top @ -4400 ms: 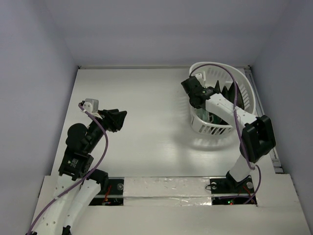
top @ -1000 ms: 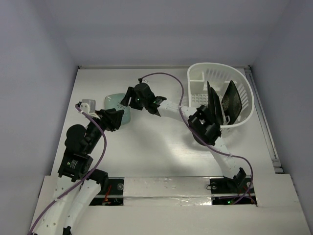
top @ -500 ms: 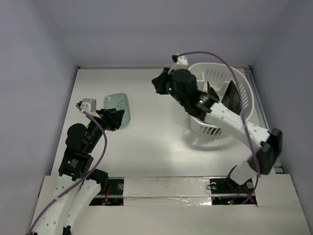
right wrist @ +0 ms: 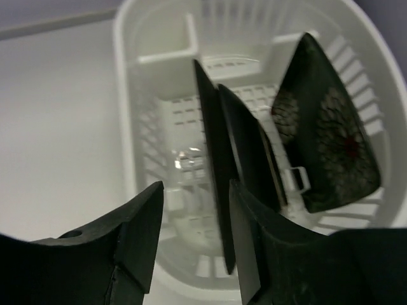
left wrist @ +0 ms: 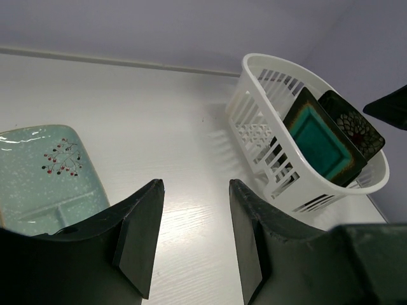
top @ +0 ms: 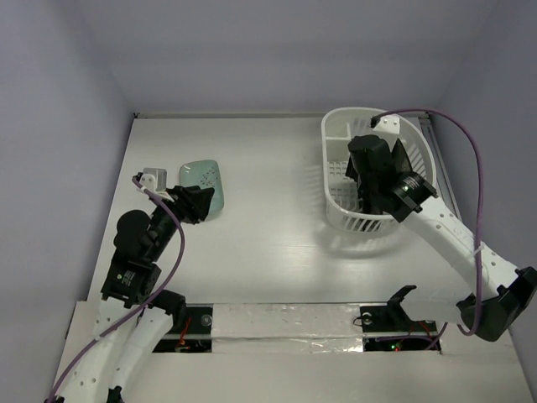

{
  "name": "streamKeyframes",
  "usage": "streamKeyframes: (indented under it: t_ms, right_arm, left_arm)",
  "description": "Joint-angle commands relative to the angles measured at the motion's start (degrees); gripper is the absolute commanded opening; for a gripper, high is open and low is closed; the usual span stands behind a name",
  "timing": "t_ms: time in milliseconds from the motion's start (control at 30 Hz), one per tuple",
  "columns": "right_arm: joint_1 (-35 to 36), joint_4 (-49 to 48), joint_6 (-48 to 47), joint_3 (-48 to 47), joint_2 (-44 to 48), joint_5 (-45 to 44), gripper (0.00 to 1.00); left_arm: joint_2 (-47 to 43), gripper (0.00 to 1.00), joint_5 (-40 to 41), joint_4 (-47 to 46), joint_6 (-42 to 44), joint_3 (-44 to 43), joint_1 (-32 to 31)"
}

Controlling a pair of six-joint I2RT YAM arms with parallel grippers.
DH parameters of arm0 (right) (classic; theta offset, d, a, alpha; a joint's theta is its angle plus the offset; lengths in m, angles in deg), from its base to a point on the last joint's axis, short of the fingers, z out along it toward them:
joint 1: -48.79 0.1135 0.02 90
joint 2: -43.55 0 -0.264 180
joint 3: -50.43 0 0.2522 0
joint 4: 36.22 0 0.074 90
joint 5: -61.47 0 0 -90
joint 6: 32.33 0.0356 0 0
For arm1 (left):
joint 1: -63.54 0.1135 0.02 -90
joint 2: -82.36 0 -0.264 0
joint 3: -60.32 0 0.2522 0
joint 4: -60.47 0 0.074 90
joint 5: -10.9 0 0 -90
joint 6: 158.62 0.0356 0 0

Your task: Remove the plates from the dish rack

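The white dish rack (top: 336, 128) stands at the far right and holds three dark square plates upright. In the left wrist view one plate shows a teal face (left wrist: 321, 143) and another a white flower print (left wrist: 353, 127). The mint-green plate (top: 204, 185) lies flat on the table at the left, just beyond my left gripper (top: 197, 204), which is open and empty. My right gripper (top: 366, 185) hovers open over the rack. In the right wrist view (right wrist: 194, 184) the nearest dark plate (right wrist: 215, 159) stands edge-on just inside its right finger, with the flower plate (right wrist: 331, 133) behind.
The rack (left wrist: 267, 147) has slotted walls and a small corner compartment (right wrist: 162, 38) at its far end. The table's back wall runs close behind the rack. The right arm reaches in from the near right corner.
The right arm lifted the mint plate out of the rack, laid it on the table at the left, let go and swung back over the rack. The left arm stayed still.
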Motion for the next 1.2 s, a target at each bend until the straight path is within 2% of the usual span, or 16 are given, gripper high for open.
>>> streamKeyframes:
  t_ms: [0, 167, 233, 333, 567, 700, 833, 1167]
  right_arm:
    - [-1.3, 6.4, 0.3, -0.1, -0.5, -5.0, 0.52]
    - [-2.0, 8.2, 2.6, 1.6, 0.9, -7.0, 0.39]
    - [-2.6, 8.5, 3.2, 2.7, 2.3, -7.1, 0.37]
    - [-4.2, 6.3, 1.9, 5.0, 4.3, -4.9, 0.37]
    - [-4.2, 2.4, -1.3, 4.3, 3.4, 2.7, 0.46]
    - [-4.2, 4.5, -1.3, 2.7, 0.8, 0.2, 0.42]
    - [-6.1, 5.9, 0.7, 5.0, 0.4, -1.1, 0.46]
    - [-9.2, 1.9, -1.4, 9.6, 2.1, 5.0, 0.5]
  left_arm:
    - [0.3, 0.42, -0.6, -1.8, -0.1, -1.1, 0.4]
    - [0.4, 0.42, -0.6, -1.8, 0.0, -1.1, 0.4]
    - [0.6, 0.42, -0.7, -1.8, -0.1, -1.1, 0.4]
    - [0.7, 0.42, -1.1, -2.0, -0.1, -1.1, 0.4]
    - [0.7, 0.42, -1.2, -2.0, -0.2, -1.1, 0.4]
    - [0.6, 0.42, -1.1, -2.0, -0.2, -1.1, 0.4]
    - [0.5, 0.42, -1.4, -2.0, -0.2, -1.1, 0.4]
    - [0.3, 0.42, -1.5, -2.1, -0.2, -1.1, 0.4]
